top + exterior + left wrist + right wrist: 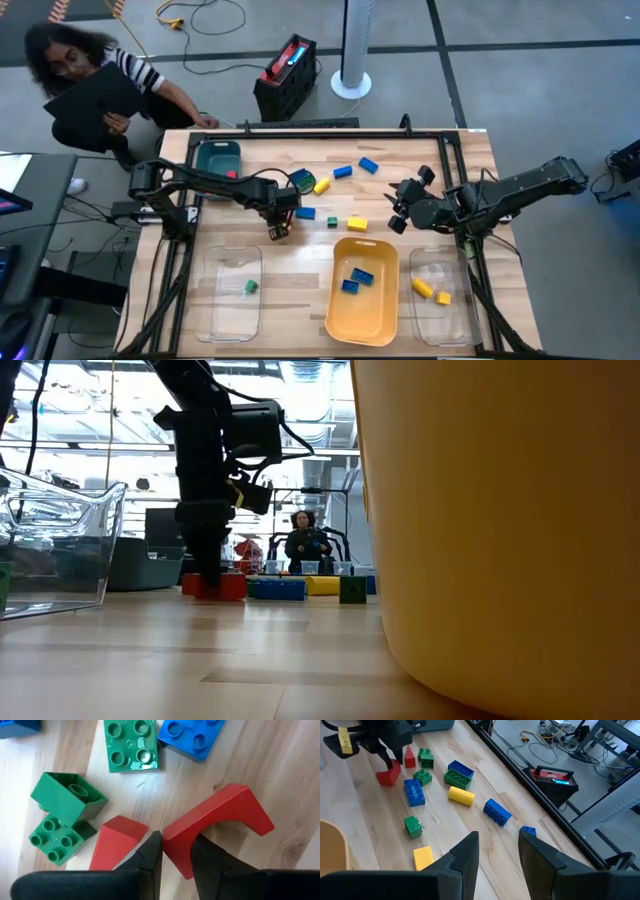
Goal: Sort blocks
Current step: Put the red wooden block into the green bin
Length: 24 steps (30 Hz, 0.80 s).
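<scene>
Small red, green, blue and yellow blocks lie loose in the table's middle, among them a yellow block [356,223] and a blue block [368,165]. My left gripper [278,228] points down and is shut on a red arch block [215,820]. A red wedge block [117,840] and green blocks [65,800] lie right beside it. My right gripper [400,215] hangs open and empty above the table, right of the loose blocks; it also shows in the right wrist view [497,842]. My left gripper pinches one leg of the red arch block [176,851] between its two fingers, at the end nearest the red wedge. The fingers come from above, pointing down. In the low view the block [222,588] seems to rest on the table under the fingers.
A teal tray [218,158] stands at the far left. Along the near edge stand a clear tray [228,300] with a green block, a yellow tray [340,310] with two blue blocks, and a clear tray [440,320] with yellow blocks. A person [90,70] sits beyond the far left corner.
</scene>
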Available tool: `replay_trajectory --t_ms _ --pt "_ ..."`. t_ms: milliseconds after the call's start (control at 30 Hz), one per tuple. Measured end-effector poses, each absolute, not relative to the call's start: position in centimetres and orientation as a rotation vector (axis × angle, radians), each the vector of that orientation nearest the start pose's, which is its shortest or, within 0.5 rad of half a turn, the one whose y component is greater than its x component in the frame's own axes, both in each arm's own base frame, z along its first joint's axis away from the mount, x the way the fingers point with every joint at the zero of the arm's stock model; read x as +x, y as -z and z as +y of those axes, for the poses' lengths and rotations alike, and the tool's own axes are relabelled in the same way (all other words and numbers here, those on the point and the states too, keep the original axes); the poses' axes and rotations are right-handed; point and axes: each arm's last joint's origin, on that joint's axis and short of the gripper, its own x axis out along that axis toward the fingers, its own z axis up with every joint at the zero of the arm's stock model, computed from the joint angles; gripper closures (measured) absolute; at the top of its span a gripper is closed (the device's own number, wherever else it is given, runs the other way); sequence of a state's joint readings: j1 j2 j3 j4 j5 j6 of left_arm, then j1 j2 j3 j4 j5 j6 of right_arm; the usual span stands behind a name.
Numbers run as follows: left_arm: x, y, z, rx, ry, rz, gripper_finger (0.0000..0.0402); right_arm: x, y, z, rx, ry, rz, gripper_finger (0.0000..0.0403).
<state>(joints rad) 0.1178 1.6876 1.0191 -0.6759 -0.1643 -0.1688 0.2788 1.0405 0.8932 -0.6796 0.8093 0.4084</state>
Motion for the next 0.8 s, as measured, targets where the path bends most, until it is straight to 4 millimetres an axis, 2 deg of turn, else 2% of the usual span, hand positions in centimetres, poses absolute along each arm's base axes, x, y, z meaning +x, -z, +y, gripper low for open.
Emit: replay_trajectory --t_ms 167,300,400,600,700,800 --pt "30.3 -17.9 4.0 -0.111 -0.353 1.316 0.0333 19.5 -29.0 3.4 -0.05 0.629 0.594 0.0251" --pt "30.7 -20.7 3.9 -0.085 -0.352 1.271 0.0333 19.5 -29.0 3.4 -0.05 0.629 0.595 0.0251" --pt "30.1 -23.0 4.3 -0.054 -0.387 1.246 0.0333 19.5 -29.0 3.5 -0.052 0.625 0.597 0.0251" --pt "26.1 -26.7 6.7 -0.092 -0.524 1.184 0.0333 19.3 -28.9 4.0 -0.059 0.601 0.603 0.0251" --pt "23.2 -27.3 8.3 -0.137 -0.625 1.164 0.0333 19.3 -28.9 4.1 -0.054 0.6 0.602 0.0251" --pt "19.9 -27.0 9.8 -0.2 -0.727 1.174 0.0333 19.3 -28.9 4.1 -0.053 0.601 0.6 0.0251"
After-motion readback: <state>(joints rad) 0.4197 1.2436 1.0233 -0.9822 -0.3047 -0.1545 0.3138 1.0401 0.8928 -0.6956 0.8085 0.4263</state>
